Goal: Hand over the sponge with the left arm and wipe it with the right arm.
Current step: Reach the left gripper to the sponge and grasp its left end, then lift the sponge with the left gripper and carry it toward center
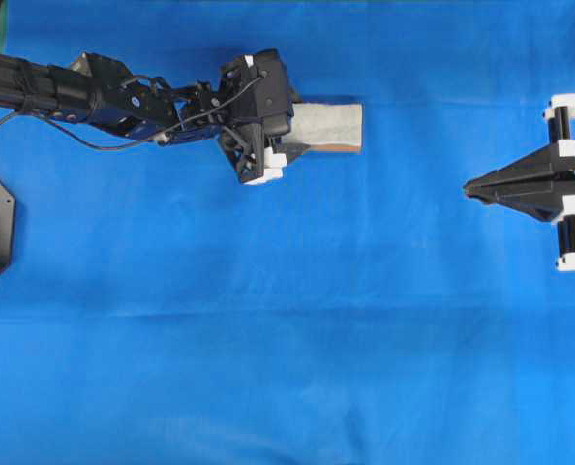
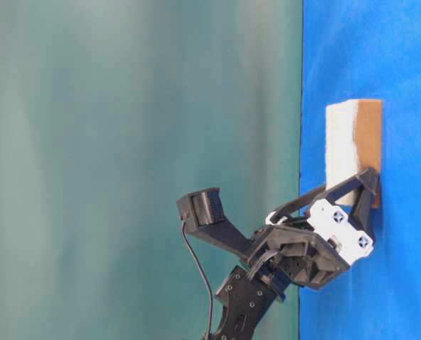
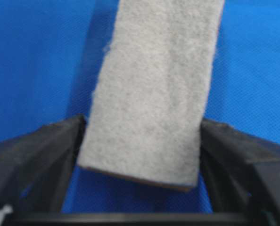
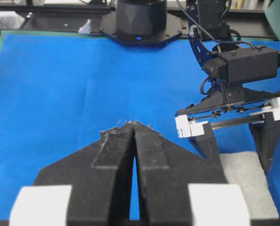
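A blue cloth [image 1: 287,368] covers the table. The left arm [image 1: 104,92] reaches in from the left of the overhead view, angled down so that its gripper [image 1: 292,131] straddles the near end of the sponge [image 1: 331,124]. The sponge lies flat on the cloth, grey-white face up, its thin orange-brown layer showing along one edge; from table level [image 2: 352,142] that brown layer is plain to see. In the left wrist view the sponge [image 3: 154,89] sits between the two fingers [image 3: 41,155], which stand spread on either side of it, very close to its long edges; whether they already press it cannot be told. The right gripper [image 1: 476,186] rests well apart at the right edge, its fingers [image 4: 116,150] pressed together, tips well above the cloth [image 4: 60,84], holding nothing.
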Action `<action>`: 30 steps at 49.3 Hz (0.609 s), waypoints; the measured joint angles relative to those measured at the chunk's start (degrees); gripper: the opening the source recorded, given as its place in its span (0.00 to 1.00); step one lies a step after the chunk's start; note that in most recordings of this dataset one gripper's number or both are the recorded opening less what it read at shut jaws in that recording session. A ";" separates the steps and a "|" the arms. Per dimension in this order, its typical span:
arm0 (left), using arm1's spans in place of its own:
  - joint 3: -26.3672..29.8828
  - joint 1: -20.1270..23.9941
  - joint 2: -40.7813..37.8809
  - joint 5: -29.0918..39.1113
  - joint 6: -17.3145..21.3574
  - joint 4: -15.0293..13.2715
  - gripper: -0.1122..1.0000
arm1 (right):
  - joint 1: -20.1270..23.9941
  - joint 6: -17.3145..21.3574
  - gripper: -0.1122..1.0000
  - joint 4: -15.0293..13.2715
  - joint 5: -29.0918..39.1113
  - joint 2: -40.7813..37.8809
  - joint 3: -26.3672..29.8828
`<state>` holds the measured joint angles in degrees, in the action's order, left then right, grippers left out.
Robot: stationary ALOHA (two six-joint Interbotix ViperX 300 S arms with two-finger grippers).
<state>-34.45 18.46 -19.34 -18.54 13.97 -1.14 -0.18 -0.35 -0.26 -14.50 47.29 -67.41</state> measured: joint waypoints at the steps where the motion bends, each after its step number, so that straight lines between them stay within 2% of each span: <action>1: 0.00 0.00 0.18 0.44 0.00 0.00 0.70 | 0.00 0.00 0.10 0.09 0.09 0.00 0.09; 5: -0.09 -0.26 0.97 1.67 0.00 0.00 0.52 | 0.00 0.00 0.10 0.00 0.00 0.00 0.09; 8: -0.18 -0.62 1.41 2.02 -0.09 -0.09 0.44 | 0.00 0.00 0.10 0.00 0.09 0.00 0.09; 17: -0.26 -0.70 2.64 3.69 -0.44 -0.09 0.42 | 0.00 0.00 0.10 0.00 0.00 -0.53 0.09; 24: -0.18 -0.88 4.66 7.38 -2.64 -0.44 0.42 | 0.00 0.00 0.10 0.00 0.00 -1.32 0.09; 30: -0.18 -2.72 8.17 11.07 -5.62 -0.62 0.42 | -0.79 0.00 0.10 0.00 0.00 -1.76 0.09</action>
<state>-34.63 15.73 -11.16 -7.47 8.35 -1.76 -0.97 -0.35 -0.26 -14.50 45.53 -67.32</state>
